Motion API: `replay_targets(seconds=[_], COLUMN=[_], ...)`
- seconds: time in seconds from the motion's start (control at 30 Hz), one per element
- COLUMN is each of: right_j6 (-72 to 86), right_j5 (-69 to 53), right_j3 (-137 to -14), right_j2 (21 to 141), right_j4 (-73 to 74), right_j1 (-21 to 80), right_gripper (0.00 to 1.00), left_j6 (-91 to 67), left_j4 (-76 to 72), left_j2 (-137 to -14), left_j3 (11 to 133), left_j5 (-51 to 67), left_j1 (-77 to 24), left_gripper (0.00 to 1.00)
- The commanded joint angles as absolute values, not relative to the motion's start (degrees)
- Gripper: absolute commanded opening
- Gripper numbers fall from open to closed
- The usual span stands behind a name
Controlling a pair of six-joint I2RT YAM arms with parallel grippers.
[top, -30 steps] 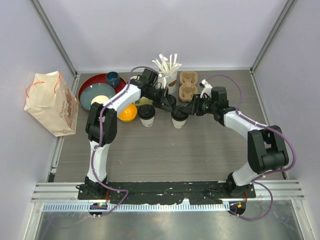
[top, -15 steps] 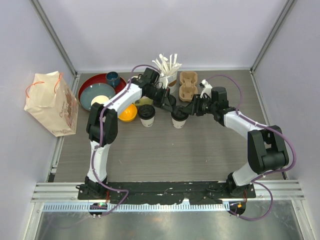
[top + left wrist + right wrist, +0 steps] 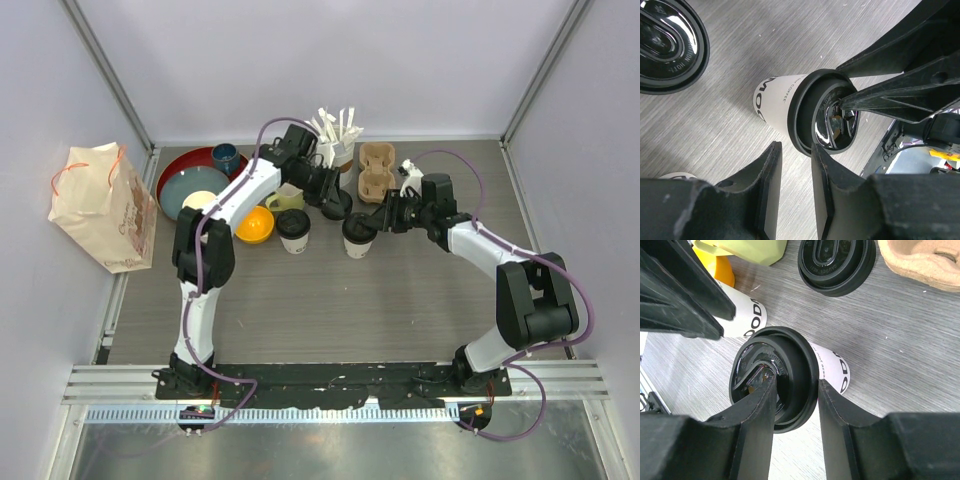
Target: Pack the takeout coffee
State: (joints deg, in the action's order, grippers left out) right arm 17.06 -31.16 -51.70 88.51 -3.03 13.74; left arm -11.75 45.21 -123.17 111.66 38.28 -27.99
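Two white paper coffee cups with black lids stand mid-table: one on the left (image 3: 293, 230), one on the right (image 3: 358, 233). My right gripper (image 3: 385, 217) is shut on the right cup's lid (image 3: 775, 385), one finger in the lid's recess and the other outside the rim (image 3: 796, 381). My left gripper (image 3: 340, 210) hovers just behind that cup (image 3: 790, 107), its fingers a little apart and empty (image 3: 795, 147). The left cup (image 3: 747, 315) shows partly behind the left fingers in the right wrist view.
A loose black lid (image 3: 835, 262) lies by the pale yellow mug (image 3: 285, 198) and the cardboard carrier (image 3: 375, 170). An orange bowl (image 3: 255, 225), a red tray (image 3: 175, 170) of dishes, a cup of stirrers (image 3: 335, 135) and a paper bag (image 3: 100, 205) stand at the back and left.
My left arm has drawn back and up a little from the right cup. My right gripper and both cups have stayed put.
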Motion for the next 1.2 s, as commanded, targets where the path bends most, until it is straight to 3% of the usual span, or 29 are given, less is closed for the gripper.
replay_targets(seconds=[0.0, 0.3, 0.77, 0.87, 1.03, 1.17], right_j6=[14.8, 14.3, 11.8, 9.5, 1.0, -8.3], right_j5=[-28.6, -28.1, -27.7, -27.9, -26.9, -20.6], right_j3=[-53.2, -56.5, -63.9, -66.0, -67.9, -68.8], right_j2=[88.2, 88.1, 87.0, 86.8, 84.1, 83.8], right_j4=[4.3, 7.0, 10.2, 12.6, 16.3, 19.7], right_j1=[14.2, 14.2, 14.2, 14.2, 19.3, 25.7], right_gripper=[0.41, 0.61, 0.76, 0.76, 0.71, 0.58], left_j6=[-10.6, -8.0, -5.5, -4.7, -0.5, 3.3], left_j4=[48.3, 51.1, 54.1, 56.0, 57.7, 58.0], left_j2=[-121.1, -117.2, -114.1, -112.6, -105.8, -100.6], left_j3=[115.9, 115.1, 114.2, 114.0, 110.0, 105.0], left_j5=[39.9, 38.1, 38.0, 38.1, 35.4, 32.2], left_j1=[-26.6, -25.3, -23.6, -22.7, -20.7, -19.3], left_gripper=[0.34, 0.34, 0.35, 0.37, 0.48, 0.55])
